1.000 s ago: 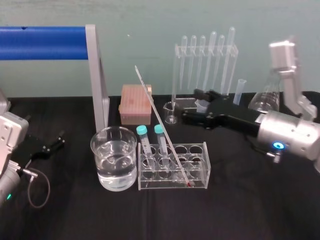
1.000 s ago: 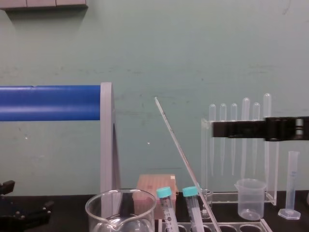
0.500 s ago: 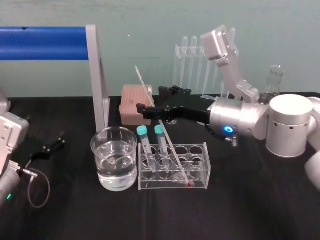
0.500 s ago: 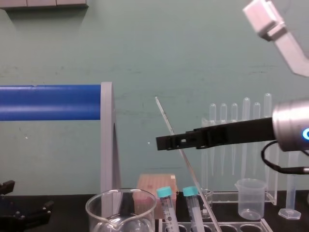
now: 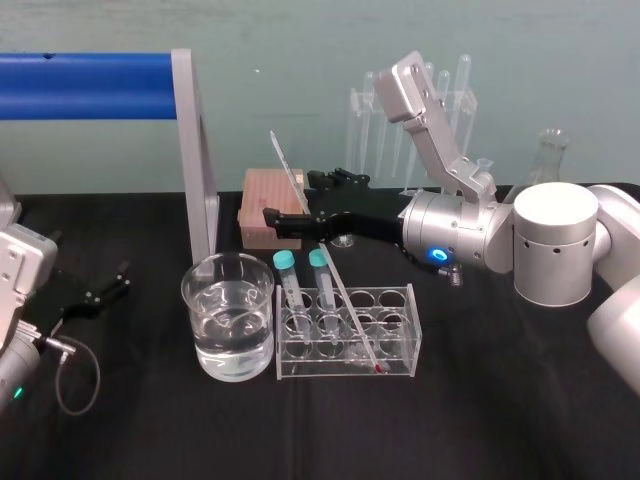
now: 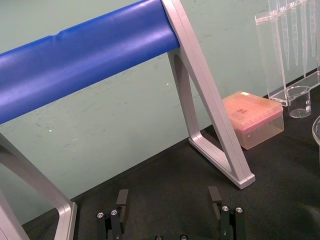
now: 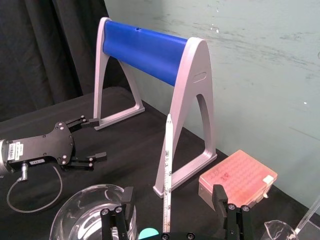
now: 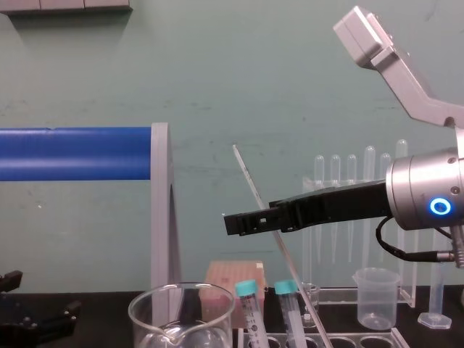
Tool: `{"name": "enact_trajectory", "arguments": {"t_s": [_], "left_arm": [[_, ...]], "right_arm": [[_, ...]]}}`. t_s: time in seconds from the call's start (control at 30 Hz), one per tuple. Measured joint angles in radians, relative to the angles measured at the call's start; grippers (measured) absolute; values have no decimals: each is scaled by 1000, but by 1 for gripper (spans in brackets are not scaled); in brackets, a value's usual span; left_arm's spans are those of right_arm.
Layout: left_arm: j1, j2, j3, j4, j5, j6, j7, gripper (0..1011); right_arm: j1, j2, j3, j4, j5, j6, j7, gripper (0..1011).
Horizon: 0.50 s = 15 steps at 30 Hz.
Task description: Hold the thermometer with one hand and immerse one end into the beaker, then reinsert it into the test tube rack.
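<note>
Teal wall, black-clothed table (image 5: pixel 500 400). Right gripper (image 5: pixel 290 198) has swung in from the right — its fingers now stand spread either side of the thermometer (image 5: pixel 333 270), not pinching yet; grasp seems next. Thermometer: thin glass rod, leaning in the clear test tube rack (image 5: pixel 398 330), red bulb down. Beaker (image 5: pixel 200 310): smooth glass, just beside. Left gripper (image 6: pixel 168 200) parked, spread.

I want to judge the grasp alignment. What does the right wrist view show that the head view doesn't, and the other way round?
Right wrist view: the thermometer stands between the open fingers of the right gripper, a gap on each side. Head view: its red bulb end sits low in the test tube rack. Both: the beaker, the pink box and the left gripper, parked at the left.
</note>
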State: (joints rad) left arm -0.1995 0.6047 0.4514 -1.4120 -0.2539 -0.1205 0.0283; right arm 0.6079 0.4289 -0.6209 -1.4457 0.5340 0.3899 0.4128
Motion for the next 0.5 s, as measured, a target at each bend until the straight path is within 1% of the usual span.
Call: {"name": "enact_trajectory", "arguments": {"t_s": [0.3,0.5], "left_arm": [[0,0,0,0,0,0,0,1008],[0,0,0,0,0,0,0,1008]], "right_arm": [[-1,2,1,-2,2,-1,0,995],[-2,2,2,-3,4,-2,0,840]]}}
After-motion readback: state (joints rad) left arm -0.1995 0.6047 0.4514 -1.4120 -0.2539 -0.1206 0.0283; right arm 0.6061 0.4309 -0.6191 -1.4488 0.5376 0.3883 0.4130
